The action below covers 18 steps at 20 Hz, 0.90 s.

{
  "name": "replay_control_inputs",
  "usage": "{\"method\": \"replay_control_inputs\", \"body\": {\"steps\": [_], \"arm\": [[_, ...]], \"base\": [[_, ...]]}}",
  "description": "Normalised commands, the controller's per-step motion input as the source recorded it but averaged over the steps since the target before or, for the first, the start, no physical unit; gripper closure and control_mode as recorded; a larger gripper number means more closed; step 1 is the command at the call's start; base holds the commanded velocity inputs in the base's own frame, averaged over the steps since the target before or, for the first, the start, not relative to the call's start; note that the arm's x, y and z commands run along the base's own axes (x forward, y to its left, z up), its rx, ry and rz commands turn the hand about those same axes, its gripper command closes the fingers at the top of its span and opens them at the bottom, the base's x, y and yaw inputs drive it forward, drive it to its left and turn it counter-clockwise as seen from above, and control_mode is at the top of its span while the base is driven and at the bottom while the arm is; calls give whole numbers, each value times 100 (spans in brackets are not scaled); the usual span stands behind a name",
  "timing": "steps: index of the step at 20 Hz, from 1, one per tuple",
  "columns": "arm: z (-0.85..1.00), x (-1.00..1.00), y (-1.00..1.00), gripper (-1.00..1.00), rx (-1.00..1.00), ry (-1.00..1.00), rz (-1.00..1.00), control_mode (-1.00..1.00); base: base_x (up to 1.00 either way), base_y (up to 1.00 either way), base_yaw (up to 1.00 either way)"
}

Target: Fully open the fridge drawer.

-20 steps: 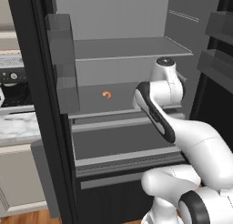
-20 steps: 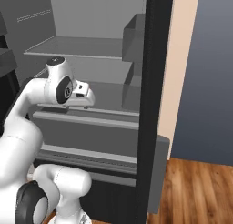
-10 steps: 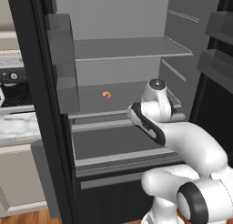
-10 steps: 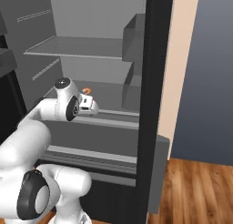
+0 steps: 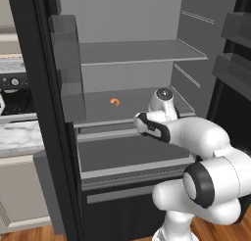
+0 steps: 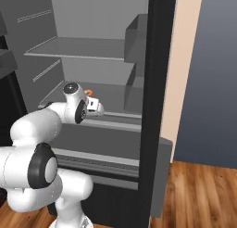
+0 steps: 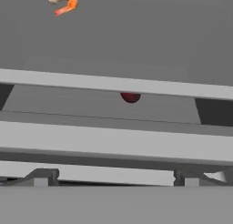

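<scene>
Gripper [image 6: 98,106] lower than before, above fridge drawer [image 5: 132,159] rim, jaw state unclear.

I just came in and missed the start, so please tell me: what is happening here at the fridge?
A white robot arm is working inside an open fridge. Its claw is low, near the front rim of the fridge drawer, which is still closed. I cannot tell whether the claw is gripping anything. An orange shrimp lies on the shelf just above the drawer, and something small and dark red shows under that shelf's edge.
</scene>
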Motion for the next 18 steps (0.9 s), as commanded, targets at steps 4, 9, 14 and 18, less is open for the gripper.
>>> {"method": "replay_control_inputs", "body": {"steps": [4, 9, 14, 18], "arm": [[-28, 15, 0, -100, 0, 6, 0, -100], [-21, 4, 0, -100, 0, 8, 0, -100], [-6, 21, 0, -100, 1, 0, 0, -100], [-26, 20, 0, -100, 0, 0, 0, -100]], "base": [[0, 0, 0], [0, 0, 0], [0, 0, 0], [0, 0, 0]]}}
